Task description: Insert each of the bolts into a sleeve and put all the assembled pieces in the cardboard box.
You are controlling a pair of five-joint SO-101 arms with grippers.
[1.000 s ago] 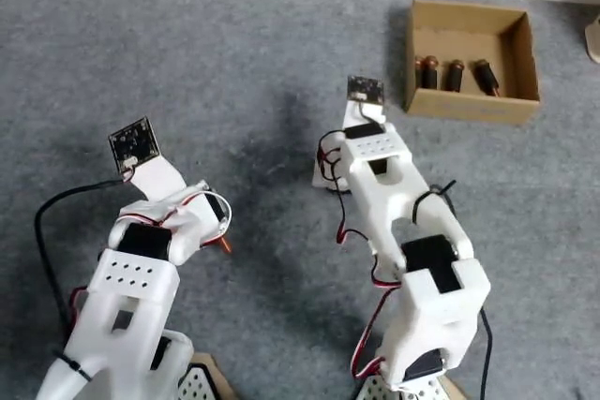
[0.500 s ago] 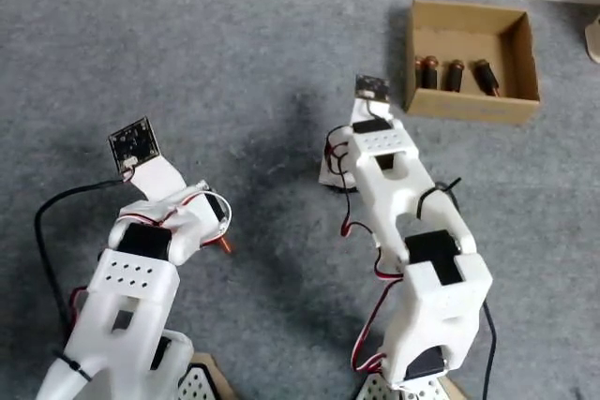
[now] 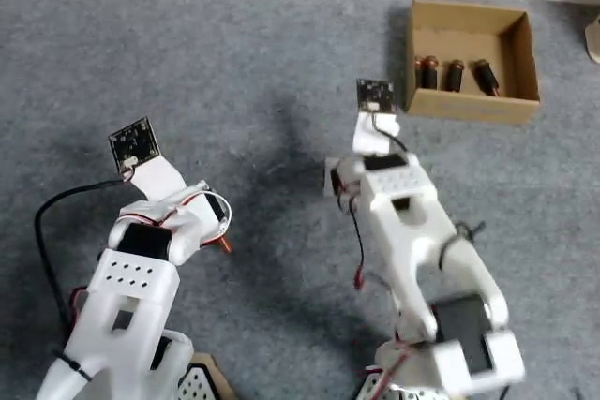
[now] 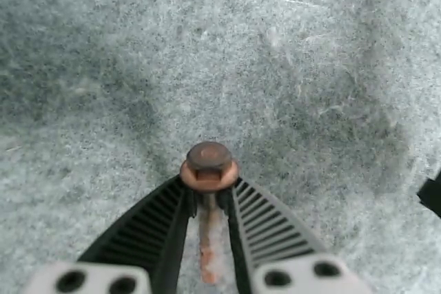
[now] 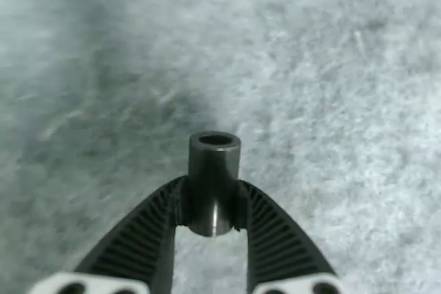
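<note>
In the left wrist view my left gripper (image 4: 208,194) is shut on a copper-coloured bolt (image 4: 209,168), its flanged head sticking out past the fingertips over grey carpet. My right gripper (image 5: 212,204) is shut on a dark hollow sleeve (image 5: 214,178) with its open end facing away. From above, the left arm (image 3: 150,231) sits at lower left with an orange tip (image 3: 223,244) showing beside its wrist. The right arm (image 3: 403,222) stretches up the middle toward the cardboard box (image 3: 511,108), which holds four assembled pieces (image 3: 454,73) along its near wall.
Grey carpet covers the whole work area. A pale wall strip runs along the far edge. A light object (image 3: 592,39) pokes in at the right border beside the box. Open carpet lies between the two arms.
The right arm has lifted and swung slightly right, its base section shifting toward the lower right. The left arm has stayed where it was.
</note>
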